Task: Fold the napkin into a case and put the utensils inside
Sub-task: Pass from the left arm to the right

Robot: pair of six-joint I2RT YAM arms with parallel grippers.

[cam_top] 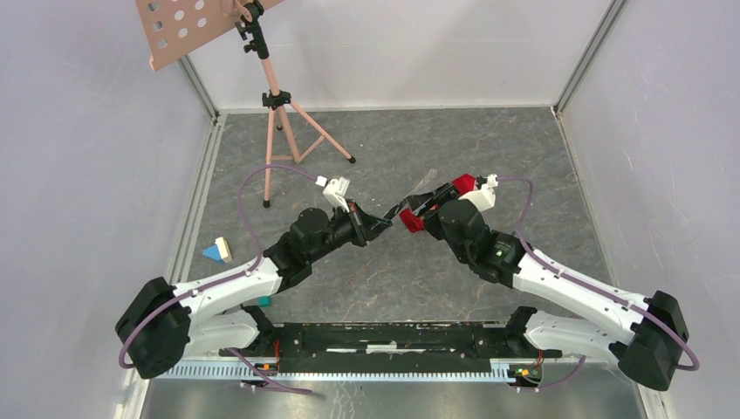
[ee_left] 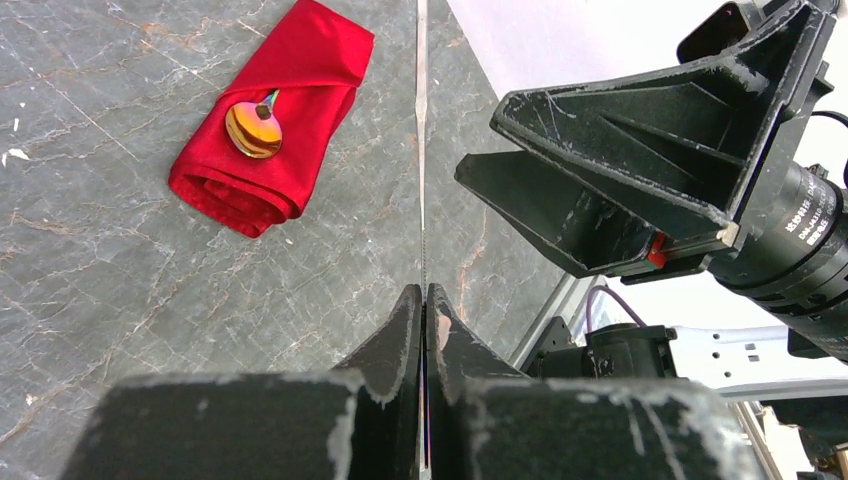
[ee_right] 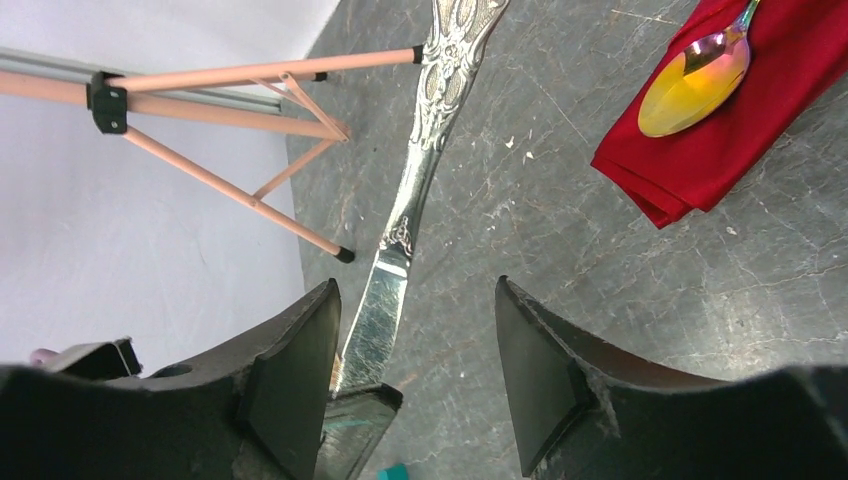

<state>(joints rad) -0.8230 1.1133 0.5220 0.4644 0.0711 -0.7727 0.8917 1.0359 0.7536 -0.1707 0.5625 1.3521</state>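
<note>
The red napkin lies folded as a narrow case on the grey table, with the gold-bowled spoon resting on its open end. It also shows in the right wrist view with the spoon, and mostly hidden under my right arm in the top view. My left gripper is shut on the blade of a silver knife with an ornate handle and holds it above the table. My right gripper is open; the blade passes just beyond its fingertips, close to the left finger.
A pink music stand's tripod stands at the back left; its legs show in the right wrist view. Small toy blocks lie at the left edge and a teal block sits near the left arm. Grey walls enclose the table.
</note>
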